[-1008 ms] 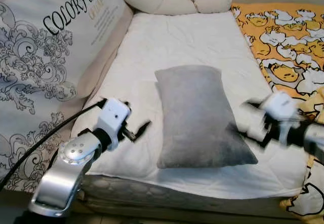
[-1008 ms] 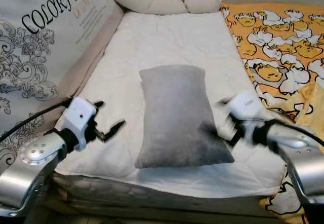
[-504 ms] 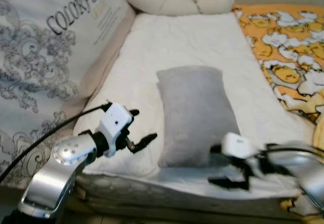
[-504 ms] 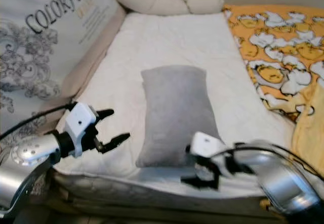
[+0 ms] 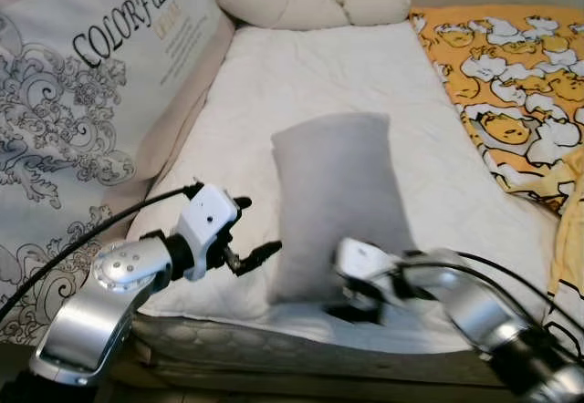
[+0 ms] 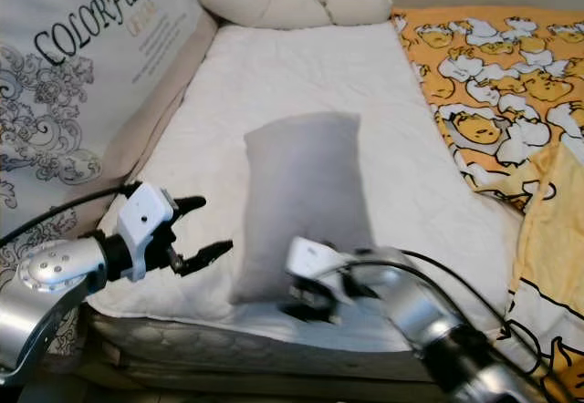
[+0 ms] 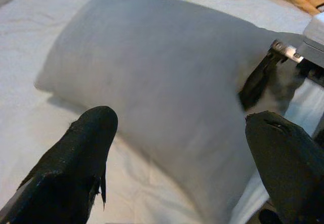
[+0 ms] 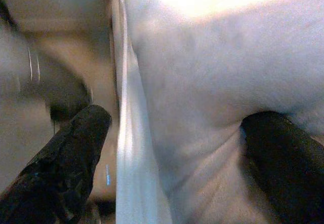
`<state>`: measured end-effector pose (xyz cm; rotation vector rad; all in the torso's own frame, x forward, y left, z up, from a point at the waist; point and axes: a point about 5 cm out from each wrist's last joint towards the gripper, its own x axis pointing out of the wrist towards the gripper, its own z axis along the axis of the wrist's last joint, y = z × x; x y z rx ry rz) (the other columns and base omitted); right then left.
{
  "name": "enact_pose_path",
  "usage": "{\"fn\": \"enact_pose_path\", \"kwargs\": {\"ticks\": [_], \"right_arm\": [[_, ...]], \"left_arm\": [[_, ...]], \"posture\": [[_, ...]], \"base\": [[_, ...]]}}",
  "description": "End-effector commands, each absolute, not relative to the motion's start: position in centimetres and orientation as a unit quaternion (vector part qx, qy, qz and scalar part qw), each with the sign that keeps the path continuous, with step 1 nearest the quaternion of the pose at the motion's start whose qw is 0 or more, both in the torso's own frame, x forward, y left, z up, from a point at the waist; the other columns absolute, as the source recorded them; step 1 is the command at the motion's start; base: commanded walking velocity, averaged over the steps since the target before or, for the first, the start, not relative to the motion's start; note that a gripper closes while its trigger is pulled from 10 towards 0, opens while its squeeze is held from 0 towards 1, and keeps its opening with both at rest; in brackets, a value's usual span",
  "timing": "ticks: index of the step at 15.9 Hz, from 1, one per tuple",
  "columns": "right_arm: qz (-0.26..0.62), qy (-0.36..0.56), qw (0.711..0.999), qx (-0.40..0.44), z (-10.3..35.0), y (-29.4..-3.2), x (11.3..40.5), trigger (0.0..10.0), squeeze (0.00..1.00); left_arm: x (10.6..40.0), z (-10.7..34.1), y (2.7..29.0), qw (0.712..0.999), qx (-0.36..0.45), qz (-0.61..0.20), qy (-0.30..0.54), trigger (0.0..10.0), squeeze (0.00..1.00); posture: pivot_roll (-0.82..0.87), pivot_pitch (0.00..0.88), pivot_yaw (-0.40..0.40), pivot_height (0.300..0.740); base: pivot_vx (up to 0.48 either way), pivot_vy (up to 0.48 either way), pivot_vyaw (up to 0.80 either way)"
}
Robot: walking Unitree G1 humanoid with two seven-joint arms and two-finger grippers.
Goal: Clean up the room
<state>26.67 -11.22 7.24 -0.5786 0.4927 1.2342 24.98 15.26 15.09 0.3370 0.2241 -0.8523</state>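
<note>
On the bed [image 5: 301, 66], grey pillow [image 5: 333, 198] apparently lies lengthwise.

A bedroom in a home: a bed [image 5: 310, 84] with a white quilted sheet, a grey pillow [image 5: 338, 202] lying on it, a long cream bolster [image 5: 310, 4] at the far end, an orange cartoon-print blanket [image 5: 511, 84] alongside, and a large printed cushion [image 5: 82, 102].
</note>
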Motion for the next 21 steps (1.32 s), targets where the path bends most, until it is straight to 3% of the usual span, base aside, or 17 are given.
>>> {"fn": "enact_pose_path", "kwargs": {"ticks": [1,5,8,10,11,12,13,14,15,16,18,21], "right_arm": [[0.562,0.160,0.776,-0.236,9.8,-9.9,28.0,10.0,0.00],[0.556,0.093,0.802,-0.197,13.4,-9.1,29.3,10.0,0.00],[0.561,0.099,0.794,-0.212,13.8,-10.4,28.5,10.0,0.00],[0.559,0.077,0.808,-0.169,15.2,-10.8,27.7,10.0,0.00],[0.532,0.065,0.830,-0.156,15.9,-11.3,27.9,10.0,0.00],[0.429,0.060,0.889,-0.145,16.5,-13.6,29.5,10.0,0.00],[0.392,0.060,0.908,-0.133,16.3,-14.4,30.1,10.0,0.00],[0.322,0.066,0.938,-0.112,15.8,-16.0,31.1,10.0,0.00],[0.250,0.087,0.961,-0.075,14.8,-17.9,31.9,10.0,0.73],[0.218,0.093,0.970,-0.047,14.2,-18.7,32.2,10.0,1.00],[0.156,0.121,0.980,0.029,12.1,-20.5,33.1,10.0,1.00],[0.110,0.147,0.975,0.127,10.5,-22.3,34.2,10.0,1.00]], "left_arm": [[25.4,15.6,16.0,0.897,0.171,-0.395,0.100,10.0,0.00],[25.9,16.0,16.3,0.899,0.175,-0.390,0.093,10.0,0.00],[26.0,16.1,16.2,0.898,0.177,-0.393,0.090,10.0,0.00],[26.2,16.1,16.1,0.900,0.172,-0.390,0.088,10.0,0.00],[26.6,16.0,16.0,0.905,0.163,-0.383,0.089,10.0,0.00],[28.1,15.7,15.6,0.927,0.092,-0.350,0.096,10.0,0.00],[28.7,15.7,15.3,0.932,0.069,-0.344,0.094,10.0,1.00],[29.6,15.5,14.6,0.934,0.050,-0.342,0.088,10.0,1.00],[30.8,15.1,13.7,0.936,0.035,-0.340,0.084,10.0,1.00],[31.5,14.8,13.3,0.938,0.020,-0.334,0.088,10.0,1.00],[33.6,13.7,12.8,0.945,-0.031,-0.309,0.105,10.0,1.00],[35.4,11.0,12.1,0.932,-0.211,-0.259,0.142,10.0,1.00]], "posture": [[0.09,0.000,0.070,0.740],[0.08,0.000,0.077,0.740],[0.08,0.000,0.079,0.740],[0.07,0.000,0.080,0.740],[0.06,0.000,0.075,0.740],[0.05,0.000,0.078,0.740],[0.04,0.000,0.080,0.740],[0.02,0.000,0.088,0.740],[0.01,0.000,0.089,0.740],[0.00,0.000,0.097,0.740],[-0.03,0.018,0.117,0.740],[-0.06,0.085,0.101,0.740]], "base": [[0.000,0.000,0.00],[0.000,0.000,0.00],[0.000,0.000,0.00],[0.000,0.000,0.00],[0.000,0.000,0.00],[0.000,0.000,0.00],[0.000,0.000,0.00],[0.000,0.000,0.00],[0.000,0.000,0.00],[0.000,0.000,0.00],[0.000,0.000,0.00],[0.000,0.000,0.00]]}}
